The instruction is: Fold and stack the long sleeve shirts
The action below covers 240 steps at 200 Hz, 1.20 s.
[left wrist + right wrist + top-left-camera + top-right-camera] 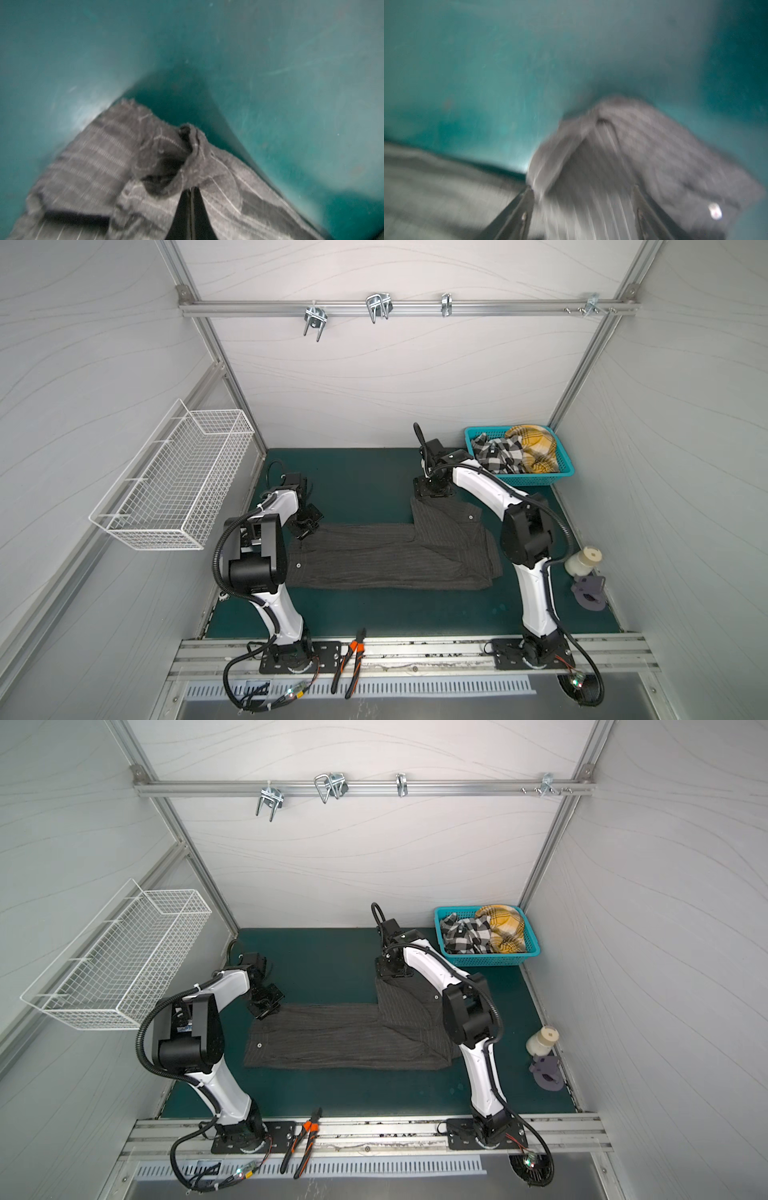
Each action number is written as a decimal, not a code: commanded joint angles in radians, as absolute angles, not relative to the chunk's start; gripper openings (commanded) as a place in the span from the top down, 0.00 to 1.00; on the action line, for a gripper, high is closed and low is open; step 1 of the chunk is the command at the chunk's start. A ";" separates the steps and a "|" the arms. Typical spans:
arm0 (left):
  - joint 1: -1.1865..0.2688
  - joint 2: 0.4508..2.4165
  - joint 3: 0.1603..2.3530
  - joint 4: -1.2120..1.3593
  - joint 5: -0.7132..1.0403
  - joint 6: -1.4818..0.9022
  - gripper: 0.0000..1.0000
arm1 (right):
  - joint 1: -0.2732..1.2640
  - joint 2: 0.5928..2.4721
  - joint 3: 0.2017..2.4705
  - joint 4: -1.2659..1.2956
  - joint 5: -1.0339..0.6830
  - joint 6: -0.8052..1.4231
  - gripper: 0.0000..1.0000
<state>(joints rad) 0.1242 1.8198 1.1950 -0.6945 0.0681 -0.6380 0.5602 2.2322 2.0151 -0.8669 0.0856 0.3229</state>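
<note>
One of the long sleeve shirts (395,560) (353,1040), dark grey with pale pinstripes, lies flat on the green mat (353,481), folded into an L shape. My left gripper (307,531) (266,1011) sits at its far left corner. In the left wrist view that gripper (192,189) has its jaws together, pinching puckered cloth (93,155). My right gripper (430,493) (392,971) is at the far end of the raised right part. In the right wrist view it (583,191) stands wide open, with the striped cloth (664,155) lying between its fingers.
A teal basket (557,479) at the back right holds a black-and-white plaid garment (496,454) and a yellow plaid one (536,448). A white wire basket (174,485) hangs on the left wall. Orange-handled pliers (349,659) lie on the front rail. A white spool (582,562) stands at right.
</note>
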 commanded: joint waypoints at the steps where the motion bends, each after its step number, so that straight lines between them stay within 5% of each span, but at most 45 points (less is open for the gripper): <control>1: 0.128 1.824 1.232 -0.684 0.069 -0.614 1.00 | 0.535 2.329 2.151 -0.949 0.140 0.317 0.24; 37: 0.130 1.821 1.240 -0.685 0.077 -0.601 1.00 | 0.503 2.451 2.242 -0.949 0.128 0.354 0.23; 67: 0.135 1.820 1.244 -0.685 0.084 -0.603 1.00 | 0.500 2.530 2.285 -0.946 0.096 0.358 0.32; 140: 0.161 1.821 1.228 -0.685 0.087 -0.597 1.00 | 0.475 2.528 2.277 -0.914 -0.042 0.396 1.00; 240: 0.174 1.830 1.143 -0.591 0.203 -0.644 1.00 | 0.750 1.998 1.888 -0.942 0.131 0.382 1.00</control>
<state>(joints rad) 0.1699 1.8244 1.1522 -0.6304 0.1535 -0.6209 0.6708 2.1063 1.9797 -0.8944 0.0586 0.3882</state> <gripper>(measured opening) 0.047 0.047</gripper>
